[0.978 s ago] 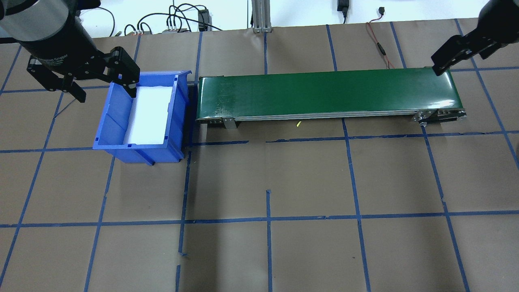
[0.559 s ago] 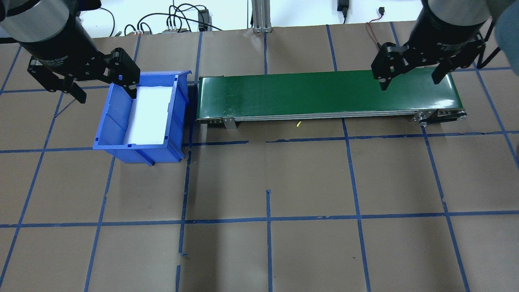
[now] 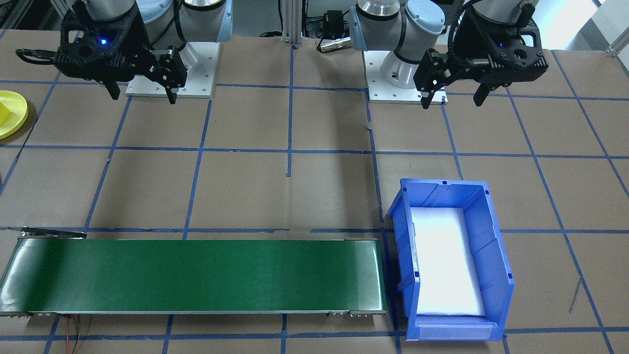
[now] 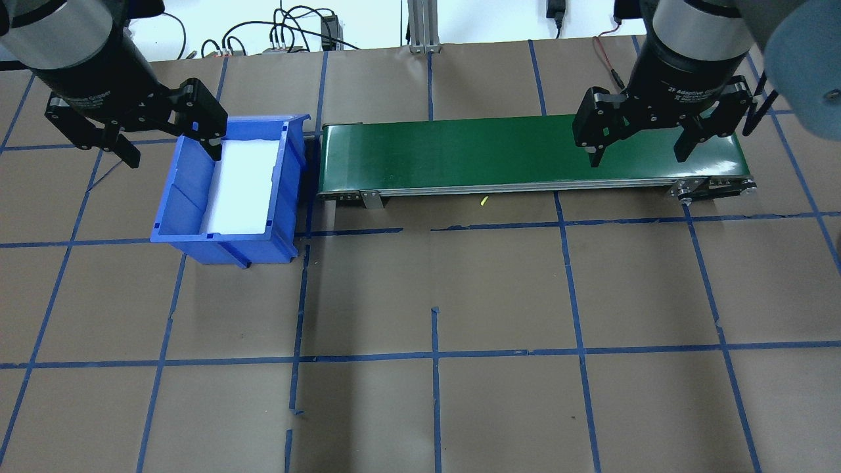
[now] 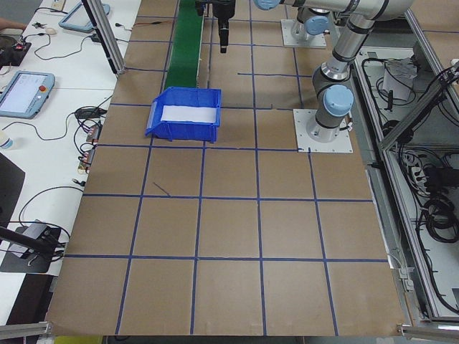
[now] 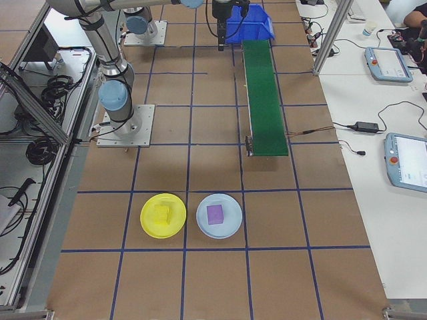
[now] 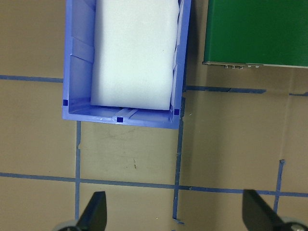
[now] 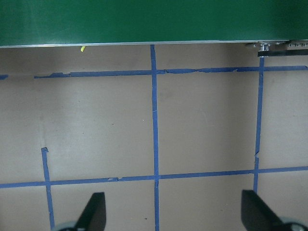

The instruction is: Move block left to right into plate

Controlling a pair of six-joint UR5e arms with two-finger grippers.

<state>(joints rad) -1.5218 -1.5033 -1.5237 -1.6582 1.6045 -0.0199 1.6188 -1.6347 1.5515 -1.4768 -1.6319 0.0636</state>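
Left hand (image 4: 171, 141): released, empty, above bare table on the robot's side of the bin. The bin holds a white pad (image 4: 243, 187), long axis running away from the robot. The belt (image 4: 512, 148) runs left to right. Right hand (image 4: 637, 144): released, empty, above bare table on the robot's side of the belt. A yellow block (image 6: 161, 214) lies flat in the plate (image 6: 148, 227), beside a second plate (image 6: 227, 230) carrying a purple block (image 6: 215, 214), well apart from both hands on the tabletop (image 4: 460, 295).

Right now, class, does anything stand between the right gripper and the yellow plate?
Nothing visible does. In the front-facing view, only bare taped table lies between the open right gripper and the yellow plate, which already holds a yellow cube.
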